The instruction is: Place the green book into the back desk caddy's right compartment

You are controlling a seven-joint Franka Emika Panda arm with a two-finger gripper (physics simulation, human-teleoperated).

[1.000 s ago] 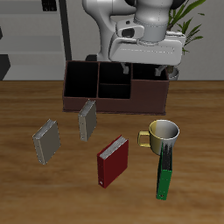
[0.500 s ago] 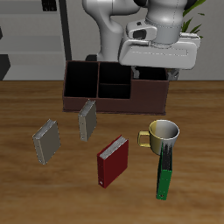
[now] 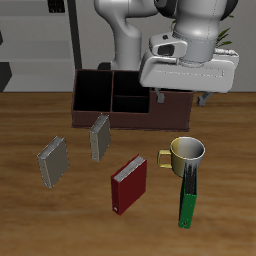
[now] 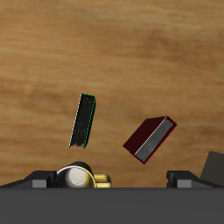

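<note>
Green book [image 3: 187,204]: standing on your wooden tabletop [image 3: 30,210] near the front edge, just in front of the yellow mug [image 3: 186,153]. Red book [image 3: 129,183] beside it. Back desk caddy [image 3: 125,98]: well behind. Your pincer [image 3: 180,100]: raised above the mug, fingers apart, holding nothing.

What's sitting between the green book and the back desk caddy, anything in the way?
Yes. The mug stands right at the green book's far end, on the line back toward the back desk caddy. The gripper hangs above the table in front of the caddy, with open air between it and the book.
</note>
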